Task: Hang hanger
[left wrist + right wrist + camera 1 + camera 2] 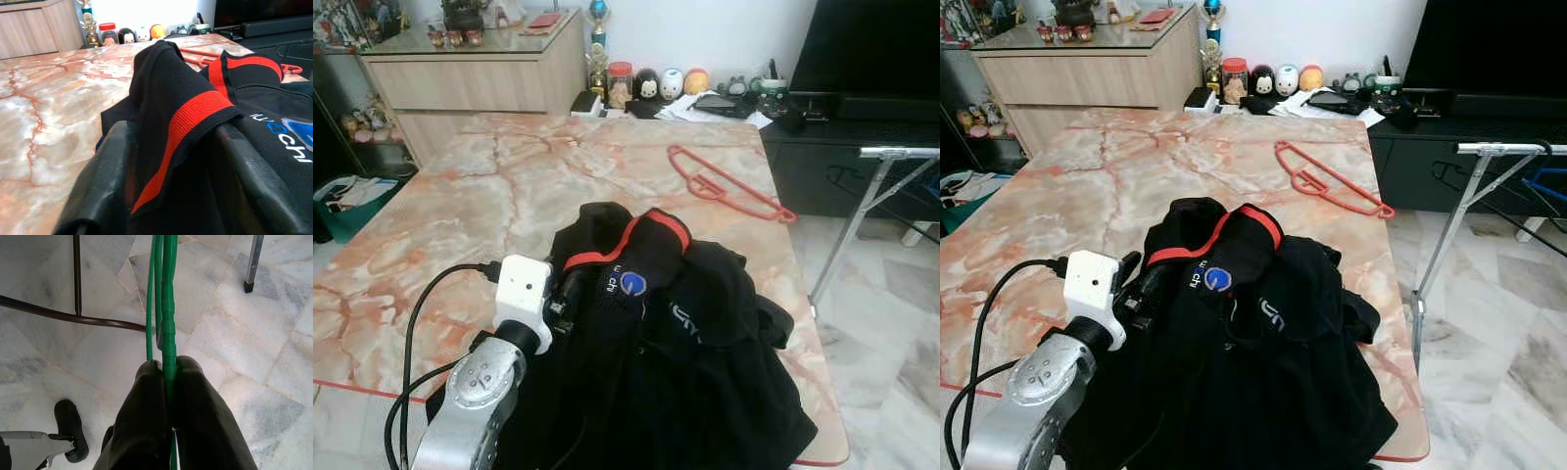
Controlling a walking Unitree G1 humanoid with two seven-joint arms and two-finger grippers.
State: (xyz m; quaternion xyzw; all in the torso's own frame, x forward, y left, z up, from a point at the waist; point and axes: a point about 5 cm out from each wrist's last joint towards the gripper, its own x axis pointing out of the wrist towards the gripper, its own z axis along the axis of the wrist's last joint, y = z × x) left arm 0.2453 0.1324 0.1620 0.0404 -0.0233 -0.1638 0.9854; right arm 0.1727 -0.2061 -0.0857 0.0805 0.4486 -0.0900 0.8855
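A black shirt [685,333] with a red-trimmed collar [195,112] lies bunched at the near edge of the marble table [509,176]. My left gripper [173,129] reaches in from the shirt's left side, open, with the collar fold lying between its two fingers [107,161]. A red hanger [724,186] lies flat on the table beyond the shirt, to the right. In the right wrist view my right gripper [168,364] is shut on a green hanger [168,308], held well above the marble floor.
A silver clothes rack [899,153] stands off the table's right edge, its leg [847,235] slanting to the floor. Behind are a wooden cabinet [470,69], small figurines [656,83] and a dark TV stand [862,127]. A dark metal frame [73,318] crosses the floor.
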